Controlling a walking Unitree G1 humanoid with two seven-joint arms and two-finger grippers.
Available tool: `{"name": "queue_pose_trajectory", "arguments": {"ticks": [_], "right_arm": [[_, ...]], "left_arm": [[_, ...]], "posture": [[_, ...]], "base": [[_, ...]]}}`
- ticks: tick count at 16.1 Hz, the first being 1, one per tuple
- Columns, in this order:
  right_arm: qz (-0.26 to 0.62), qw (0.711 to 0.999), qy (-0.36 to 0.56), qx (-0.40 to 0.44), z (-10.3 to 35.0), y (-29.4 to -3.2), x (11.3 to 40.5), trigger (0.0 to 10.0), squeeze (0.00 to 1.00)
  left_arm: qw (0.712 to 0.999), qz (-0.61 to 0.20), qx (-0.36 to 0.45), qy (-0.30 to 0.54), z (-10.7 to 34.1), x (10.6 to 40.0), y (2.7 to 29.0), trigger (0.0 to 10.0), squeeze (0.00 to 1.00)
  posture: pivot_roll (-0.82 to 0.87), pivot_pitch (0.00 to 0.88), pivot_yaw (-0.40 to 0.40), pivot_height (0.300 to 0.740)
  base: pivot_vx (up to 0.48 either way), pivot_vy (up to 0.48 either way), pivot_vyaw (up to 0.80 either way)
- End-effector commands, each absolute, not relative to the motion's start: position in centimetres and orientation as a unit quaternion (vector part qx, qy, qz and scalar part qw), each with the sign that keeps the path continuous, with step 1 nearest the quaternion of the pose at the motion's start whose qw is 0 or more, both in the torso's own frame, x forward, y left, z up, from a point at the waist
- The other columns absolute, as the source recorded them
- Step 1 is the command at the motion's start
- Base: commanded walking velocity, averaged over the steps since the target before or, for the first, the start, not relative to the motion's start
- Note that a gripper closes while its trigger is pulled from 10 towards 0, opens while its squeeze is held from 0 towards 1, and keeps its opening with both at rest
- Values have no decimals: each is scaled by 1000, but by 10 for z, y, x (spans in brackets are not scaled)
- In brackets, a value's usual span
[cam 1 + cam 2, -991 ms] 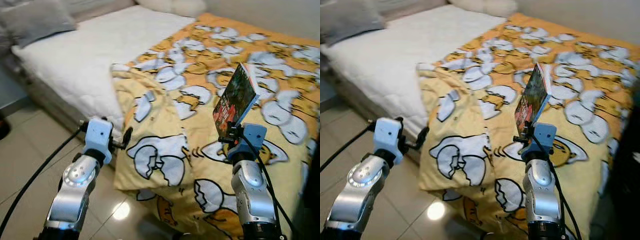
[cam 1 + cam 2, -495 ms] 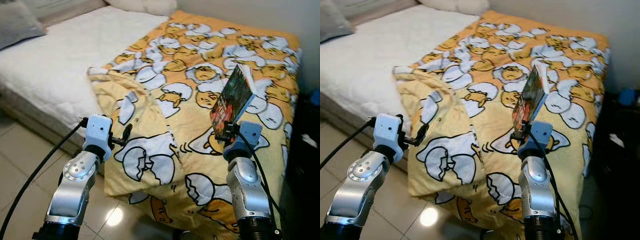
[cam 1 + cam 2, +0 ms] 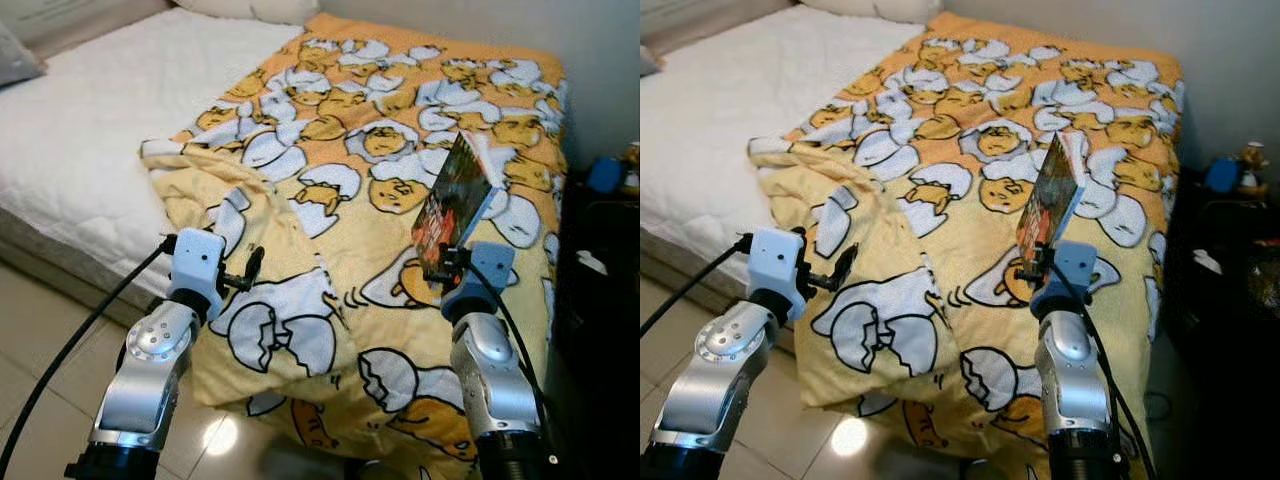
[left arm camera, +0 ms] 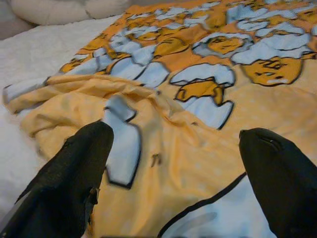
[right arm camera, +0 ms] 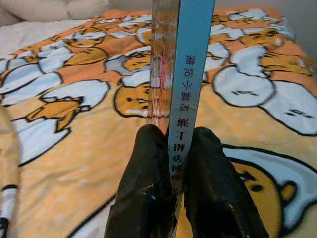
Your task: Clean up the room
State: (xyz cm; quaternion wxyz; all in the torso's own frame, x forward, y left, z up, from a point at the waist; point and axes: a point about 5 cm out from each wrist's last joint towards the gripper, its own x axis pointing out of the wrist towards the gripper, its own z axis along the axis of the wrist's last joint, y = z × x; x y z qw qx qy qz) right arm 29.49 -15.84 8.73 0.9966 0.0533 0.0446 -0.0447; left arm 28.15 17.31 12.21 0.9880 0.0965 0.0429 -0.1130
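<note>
Above the near right of the bed [image 3: 90, 130], we see one thin book [image 3: 455, 205] with a dark picture cover and pale blue spine, upright over the yellow egg-print blanket [image 3: 400, 120]. Our right gripper [image 5: 171, 168] pinches its lower edge. Our left gripper [image 4: 173, 163] hangs wide apart, empty, near left.
</note>
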Motion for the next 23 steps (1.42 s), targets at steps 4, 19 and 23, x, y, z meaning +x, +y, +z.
{"name": "queue_pose_trajectory", "arguments": {"ticks": [4, 19, 23], "right_arm": [[-29, 998, 35, 53, 95, -152, 298, 10000, 0], [-54, 994, 68, 70, 87, -153, 298, 10000, 0], [-56, 993, 73, 72, 86, -153, 298, 10000, 0]], "left_arm": [[988, -106, 105, 51, 121, 282, 178, 10000, 0], [986, -102, 119, 51, 123, 283, 182, 10000, 0], [987, -101, 119, 47, 125, 285, 182, 10000, 0]], "posture": [[34, 0, 16, 740], [50, 0, 16, 740], [52, 0, 15, 740]], "base": [[0, 269, -200], [0, 72, -679], [0, 346, -200]]}}
